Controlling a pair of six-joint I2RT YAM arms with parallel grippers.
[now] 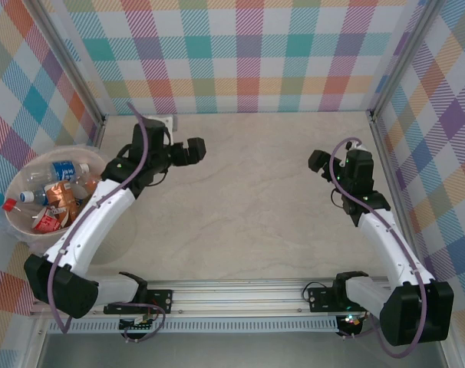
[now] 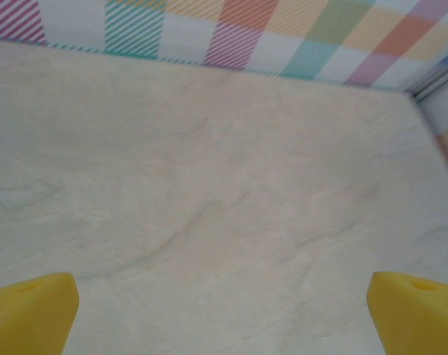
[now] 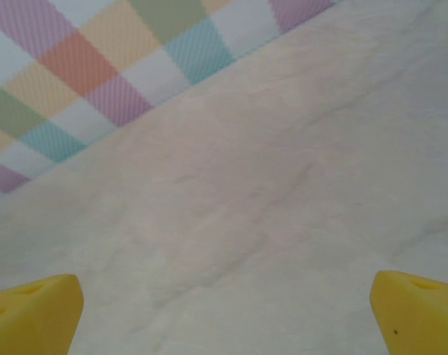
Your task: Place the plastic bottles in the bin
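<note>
The bin [image 1: 18,222], a round pale translucent bucket, stands at the table's left edge. Several plastic bottles [image 1: 60,195] lie inside it, with blue, orange and red labels and a red cap at its left rim. My left gripper [image 1: 192,150] hangs open over the back left of the table, to the right of the bin, with nothing between its yellow fingertips [image 2: 32,310]. Over the right side my right gripper [image 1: 318,162] is open too, and bare tabletop shows between its yellow fingertips [image 3: 416,314].
The marbled beige tabletop [image 1: 248,207] is walled by checked panels at the back and both sides. A metal rail [image 1: 240,295] carrying both arm bases runs along the near edge. The left arm stretches past the bin's right rim.
</note>
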